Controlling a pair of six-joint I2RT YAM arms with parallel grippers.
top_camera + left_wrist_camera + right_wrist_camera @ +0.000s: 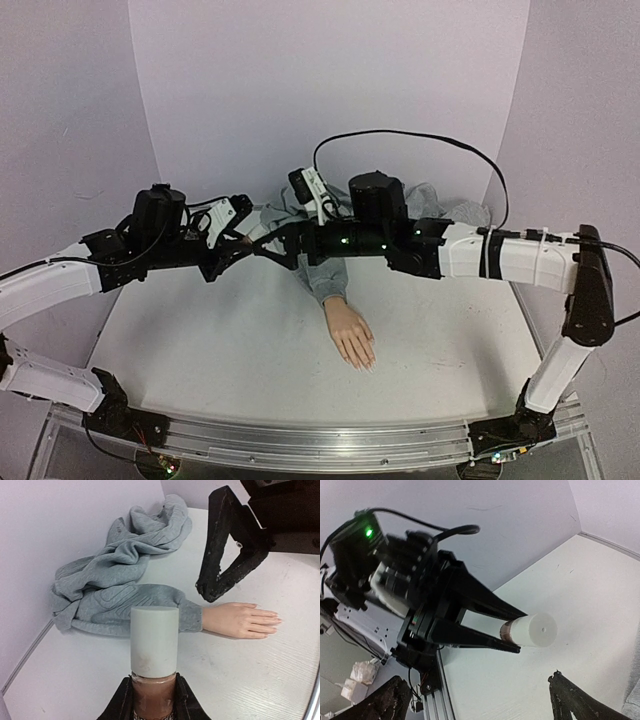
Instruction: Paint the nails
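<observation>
Nails (366, 365) tipping the mannequin hand (350, 335), flat at centre of the desk (200, 350) in the overhead view, left hand (154, 687) clamping white-capped polish bottle (154, 645), right hand (475, 702) spread wide.

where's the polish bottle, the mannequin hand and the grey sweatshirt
polish bottle (154, 642), left wrist view, on its white cap
mannequin hand (240, 620), left wrist view, on the back of the hand
grey sweatshirt (130, 550), left wrist view, on the crumpled body
</observation>
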